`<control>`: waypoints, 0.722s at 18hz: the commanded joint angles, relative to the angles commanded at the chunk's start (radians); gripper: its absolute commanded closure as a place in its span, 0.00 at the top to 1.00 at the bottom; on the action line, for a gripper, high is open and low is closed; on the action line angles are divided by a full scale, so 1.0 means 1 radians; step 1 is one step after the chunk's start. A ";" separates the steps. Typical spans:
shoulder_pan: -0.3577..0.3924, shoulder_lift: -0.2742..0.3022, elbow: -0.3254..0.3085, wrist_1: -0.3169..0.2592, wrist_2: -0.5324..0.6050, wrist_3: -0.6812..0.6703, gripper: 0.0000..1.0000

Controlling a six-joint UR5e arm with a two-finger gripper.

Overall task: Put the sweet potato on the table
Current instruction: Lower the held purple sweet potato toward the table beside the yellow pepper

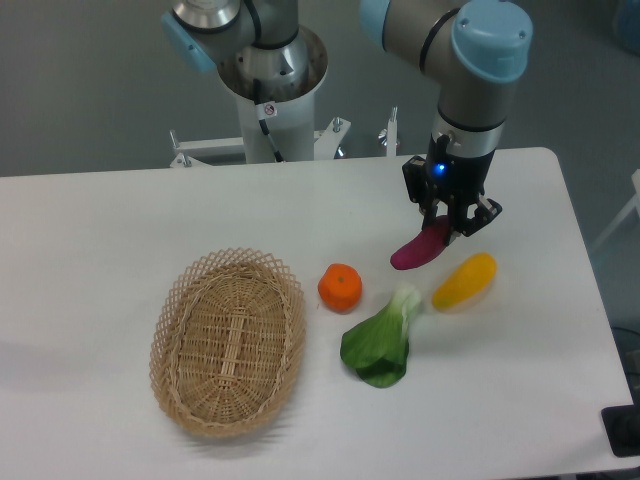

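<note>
The sweet potato [421,246] is held at its upper end by the closed fingers of the gripper [447,222], tilted, its lower tip well above the table [120,215]. It is located between the orange [340,287] and the yellow vegetable [465,280], above the bok choy [382,343].
</note>
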 joint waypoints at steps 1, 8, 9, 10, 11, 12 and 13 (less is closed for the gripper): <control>0.002 0.002 -0.005 0.005 -0.002 0.000 0.21; 0.012 0.021 -0.055 0.009 -0.003 0.018 0.21; 0.014 0.026 -0.066 0.009 -0.002 0.023 0.21; 0.014 0.032 -0.072 0.009 0.000 0.037 0.21; 0.018 0.037 -0.078 0.009 0.006 0.054 0.21; 0.028 0.038 -0.086 0.009 0.015 0.070 0.21; 0.034 0.047 -0.098 0.009 0.023 0.087 0.21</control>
